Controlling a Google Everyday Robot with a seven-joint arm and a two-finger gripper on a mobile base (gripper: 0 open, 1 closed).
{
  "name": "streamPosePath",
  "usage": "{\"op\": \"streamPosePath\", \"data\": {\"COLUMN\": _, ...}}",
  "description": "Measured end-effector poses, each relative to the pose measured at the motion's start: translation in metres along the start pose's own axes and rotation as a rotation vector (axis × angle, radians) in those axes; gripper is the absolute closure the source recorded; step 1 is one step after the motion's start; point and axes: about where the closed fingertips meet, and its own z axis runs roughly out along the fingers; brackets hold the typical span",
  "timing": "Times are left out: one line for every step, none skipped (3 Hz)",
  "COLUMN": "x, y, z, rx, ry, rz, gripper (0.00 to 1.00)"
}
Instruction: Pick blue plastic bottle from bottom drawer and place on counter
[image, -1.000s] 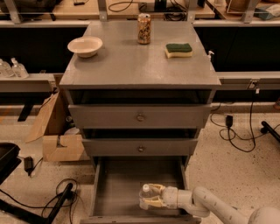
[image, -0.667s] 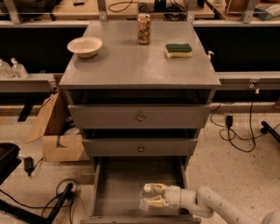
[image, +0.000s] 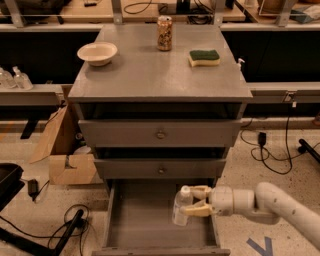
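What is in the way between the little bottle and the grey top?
Nothing visible. The gripper grips the small clear plastic bottle above the open grey bottom drawer; the flat grey counter has bare space.

The tool (image: 194, 200) is above the open drawer (image: 142, 225), near its right wall, with its two fingers pinching the bottle (image: 180, 212). Left of the bottle, the drawer floor is bare. The next drawer (image: 160, 169) hangs close over the back part, so the way up is at the front. On the counter (image: 150, 75), a bowl (image: 97, 52) sits left, a can (image: 164, 33) at the back and a sponge (image: 204, 57) right. The middle and front are bare.
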Motion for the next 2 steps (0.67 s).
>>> {"op": "streamPosePath", "data": {"x": -0.077, "y": -0.019, "z": -0.032, "rx": 0.043, "ry": 0.076, "rz": -0.001, "gripper": 1.0}}
{"op": "streamPosePath", "data": {"x": -0.16, "y": -0.048, "z": -0.066, "rx": 0.119, "ry": 0.127, "rz": -0.008, "gripper": 1.0}}
